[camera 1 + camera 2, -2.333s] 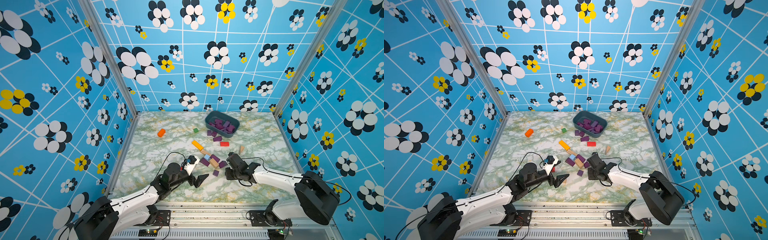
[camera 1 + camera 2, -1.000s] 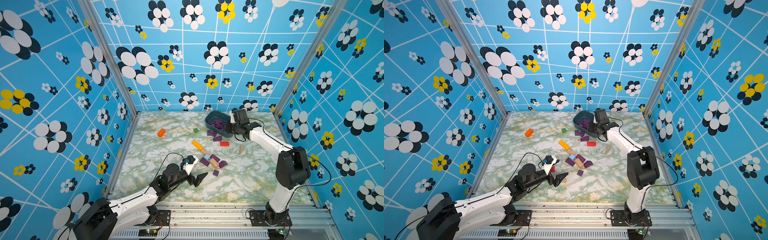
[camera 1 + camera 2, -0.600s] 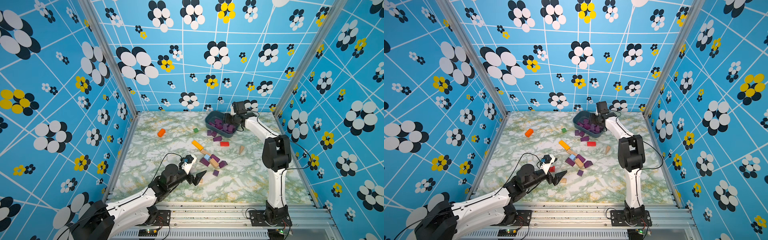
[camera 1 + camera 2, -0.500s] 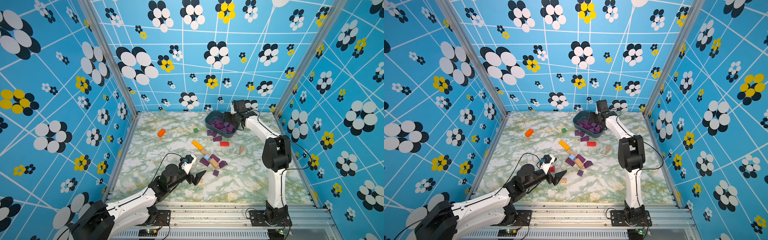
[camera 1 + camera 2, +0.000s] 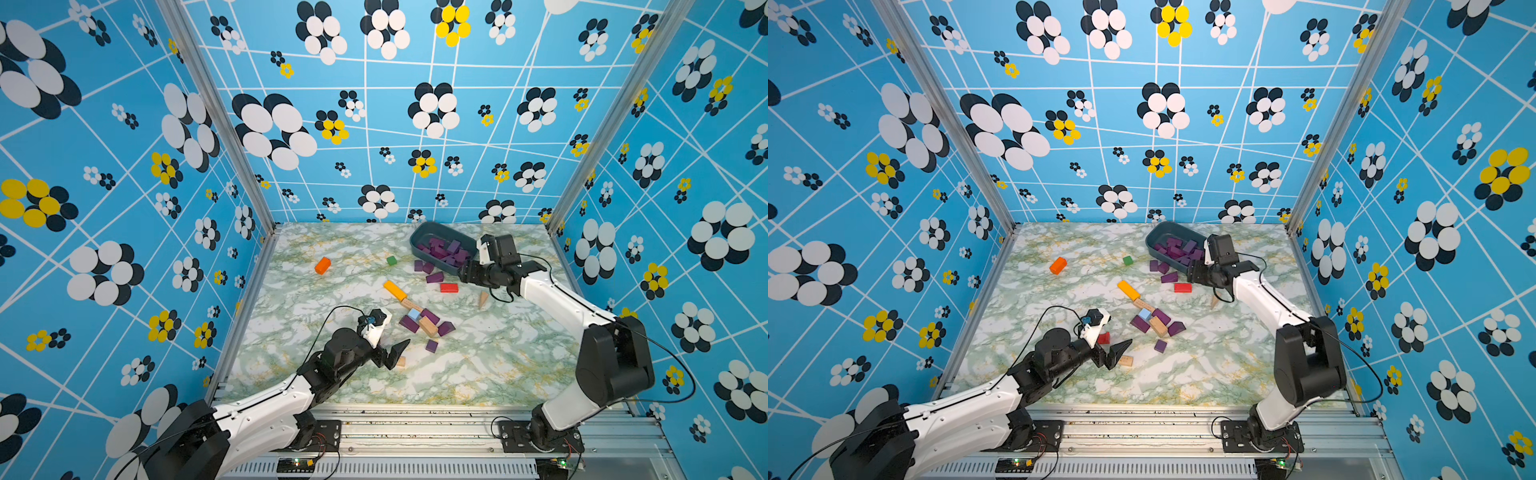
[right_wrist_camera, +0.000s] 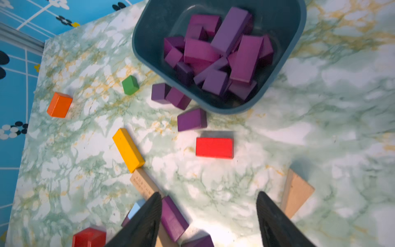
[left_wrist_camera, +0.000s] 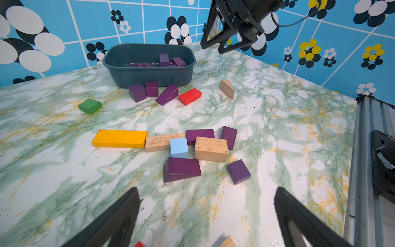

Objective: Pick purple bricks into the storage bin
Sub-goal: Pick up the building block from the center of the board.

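1. Seen from above, with 12 o'clock at the far wall and 6 o'clock at the robot's base, a green-veined marble worktop sits inside blue, flower-patterned walls.
2. The storage bin, a dark slate-blue tub, stands at about 1 o'clock on the worktop, near the far wall.
3. Many purple bricks lie jumbled inside it.
4. Three loose purple bricks lie on the worktop just outside the bin, at its 7 o'clock side.
5. Four more lie around the worktop's centre, mixed with two tan blocks, a light-blue cube and a yellow bar.
6. The right tool hovers above the worktop at 5 o'clock from the bin, near a red bar. Its jaws are parted and hold nothing.
7. The left tool hovers at 6 o'clock from the centre, pointing toward the central cluster. Its jaws are spread wide and are empty.
8. A small tan cube and a red cube lie just beside the left tool.
9. An orange block lies at 10 o'clock, and a green block lies between it and the bin.
10. A tan wedge lies at about 2 o'clock.
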You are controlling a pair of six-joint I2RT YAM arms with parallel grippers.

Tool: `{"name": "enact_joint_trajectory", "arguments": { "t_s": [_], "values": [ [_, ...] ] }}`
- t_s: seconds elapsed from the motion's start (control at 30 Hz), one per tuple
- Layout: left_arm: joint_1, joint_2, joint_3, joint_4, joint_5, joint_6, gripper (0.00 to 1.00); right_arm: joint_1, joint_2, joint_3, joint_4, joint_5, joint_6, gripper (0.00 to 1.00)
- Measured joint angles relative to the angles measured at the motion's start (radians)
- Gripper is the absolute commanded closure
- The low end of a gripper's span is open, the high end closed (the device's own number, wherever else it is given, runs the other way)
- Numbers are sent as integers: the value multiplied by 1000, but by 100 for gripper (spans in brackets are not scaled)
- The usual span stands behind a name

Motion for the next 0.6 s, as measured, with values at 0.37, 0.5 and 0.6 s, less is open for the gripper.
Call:
{"name": "enact_joint_trajectory", "arguments": {
  "t_s": [0.37,0.5,0.6],
  "values": [
    [0,38,0,1,0,7,0,167,-254,-340,67,10,103,31],
    [0,61,0,9,0,7,1,204,-278,-412,132,9,163,37],
    [0,95,1,8,5,7,1,211,-260,-463,176,9,201,40]
  ]
}}
